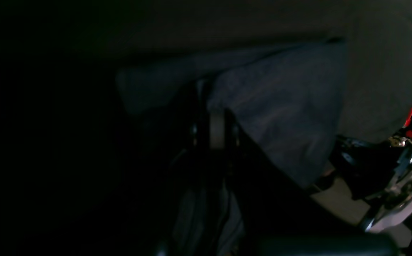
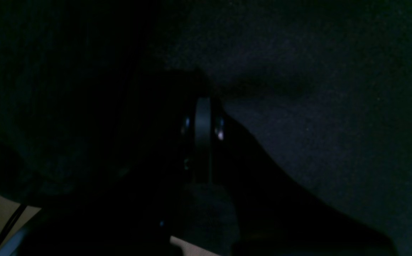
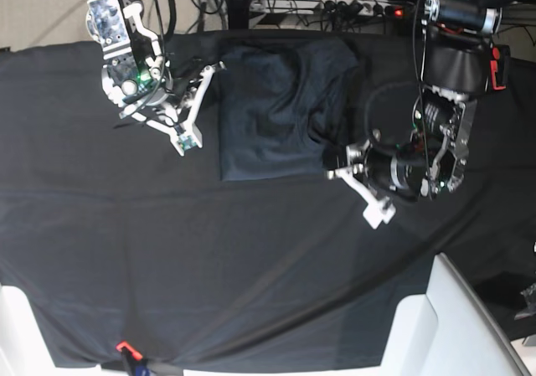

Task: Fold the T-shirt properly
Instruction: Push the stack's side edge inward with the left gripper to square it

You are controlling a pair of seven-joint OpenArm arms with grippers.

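The wrinkled charcoal-grey knit T-shirt (image 3: 280, 112) lies partly folded at the far middle of the black table cloth (image 3: 251, 259). To fold cleanly I should carry its near right edge level. My left claw (image 3: 339, 168) is pinched shut on that edge; my right claw (image 3: 216, 68) is shut at the far left edge, grip unclear.

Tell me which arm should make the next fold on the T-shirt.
Probably the left. The left gripper sits at the T-shirt's lower corner, where a loose flap hangs, apparently shut on its edge. The right gripper, also shut, sits at the shirt's already straight left edge.
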